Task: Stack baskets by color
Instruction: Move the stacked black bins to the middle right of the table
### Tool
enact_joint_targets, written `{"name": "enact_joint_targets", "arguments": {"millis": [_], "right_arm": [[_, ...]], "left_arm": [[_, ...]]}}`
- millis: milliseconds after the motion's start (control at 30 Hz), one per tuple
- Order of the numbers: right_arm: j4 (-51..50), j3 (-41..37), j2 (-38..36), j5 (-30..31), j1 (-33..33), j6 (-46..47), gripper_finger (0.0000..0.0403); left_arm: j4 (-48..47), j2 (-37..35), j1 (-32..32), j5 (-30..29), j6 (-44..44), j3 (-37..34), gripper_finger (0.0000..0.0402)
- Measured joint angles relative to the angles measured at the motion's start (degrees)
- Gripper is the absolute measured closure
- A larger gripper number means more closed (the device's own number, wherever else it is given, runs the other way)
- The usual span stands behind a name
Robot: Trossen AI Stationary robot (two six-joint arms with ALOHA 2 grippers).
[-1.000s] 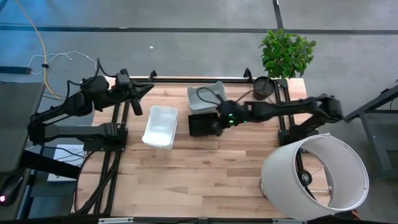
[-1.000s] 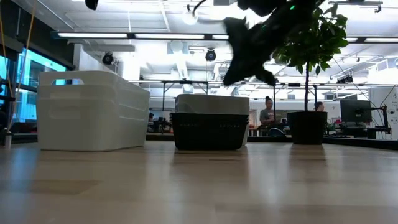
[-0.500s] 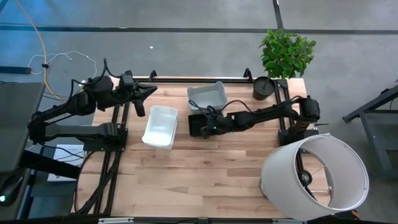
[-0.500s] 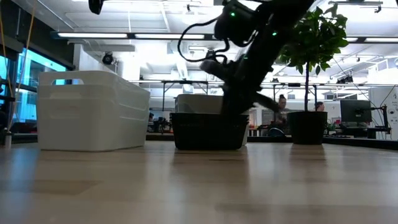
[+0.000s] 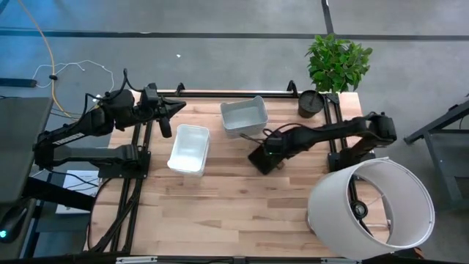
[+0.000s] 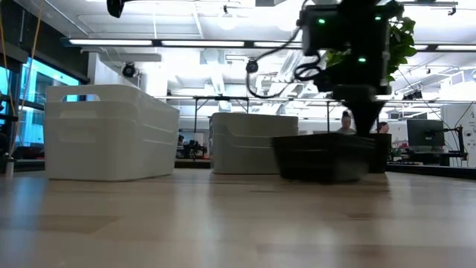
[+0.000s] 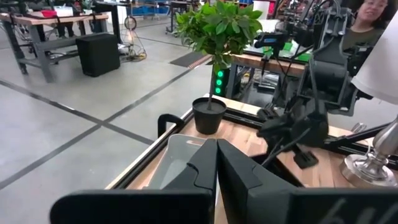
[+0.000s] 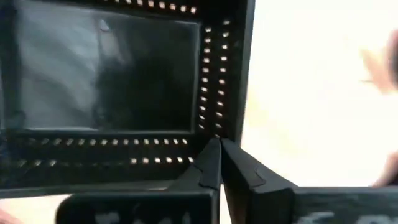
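Note:
A white basket [image 5: 189,149] rests on its base left of the table's centre. A translucent grey basket [image 5: 244,116] rests at the far middle. Right of the middle sits a black slotted basket [image 5: 264,157], turned askew, also in the low view [image 6: 327,156]. My right gripper [image 5: 272,147] is over it, pointing steeply down and shut on its wall. My left gripper [image 5: 173,108] hangs shut above the table's far left corner, pointing right and holding nothing; its wrist view shows its shut fingers [image 7: 216,155]. My right gripper is shut on the top edge of one wall of the black basket [image 8: 214,135], close to a corner. It comes from above, pointing down. The basket stays level with its open side up. I cannot tell whether its base rests on the table or hangs just above it.
A black plant pot [image 5: 311,104] with a green plant stands at the far right corner. A big white lampshade [image 5: 370,209] lies at the near right. Bare wood spans the near half of the table. People show in the room beyond.
My right gripper has tipped from slanting to pointing steeply down, gone down to the black basket, then moved toward the table's right and near edges. The black basket has moved with it, away from the grey basket, and turned askew.

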Motion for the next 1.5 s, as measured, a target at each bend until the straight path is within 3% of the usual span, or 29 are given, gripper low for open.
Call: {"name": "enact_joint_targets", "arguments": {"millis": [233, 333, 433, 567, 700, 967, 1200, 1500], "right_arm": [[-2.68, -8.29, -8.54, 3.37, -3.69, -12.66, 0.0403], [-0.57, -10.01, -12.60, 4.05, -4.99, -12.97, 0.0403], [4.86, -9.90, -17.43, 5.40, -5.34, -12.80, 0.0403], [20.04, -9.67, -21.57, 3.19, -5.32, -11.00, 0.0403], [31.39, -9.65, -18.79, -0.90, -4.69, -9.78, 0.0403], [41.23, -9.71, -3.67, -7.10, -1.64, -8.24, 0.0403], [37.08, -4.97, 3.27, -9.92, -0.48, -8.06, 0.0403], [20.52, -2.70, 1.20, -11.09, 0.73, -12.73, 0.0403]], "left_arm": [[0.95, 0.00, 0.00, -0.04, -1.15, 0.00, 0.0401], [1.85, 0.00, 0.00, -0.07, -1.46, 0.00, 0.0401], [2.80, -0.02, 0.00, -0.06, -1.86, 0.00, 0.0401], [2.99, -0.02, 0.00, -0.07, -2.49, 0.00, 0.0401], [2.99, -0.02, 0.00, -0.09, -2.51, 0.00, 0.0401], [3.63, -0.02, 0.00, -0.17, -2.51, 0.01, 0.0401], [3.54, 0.00, 0.00, -0.11, -2.51, 0.02, 0.0401], [3.50, 0.00, 0.02, -0.04, -2.54, 0.02, 0.0401]]}}
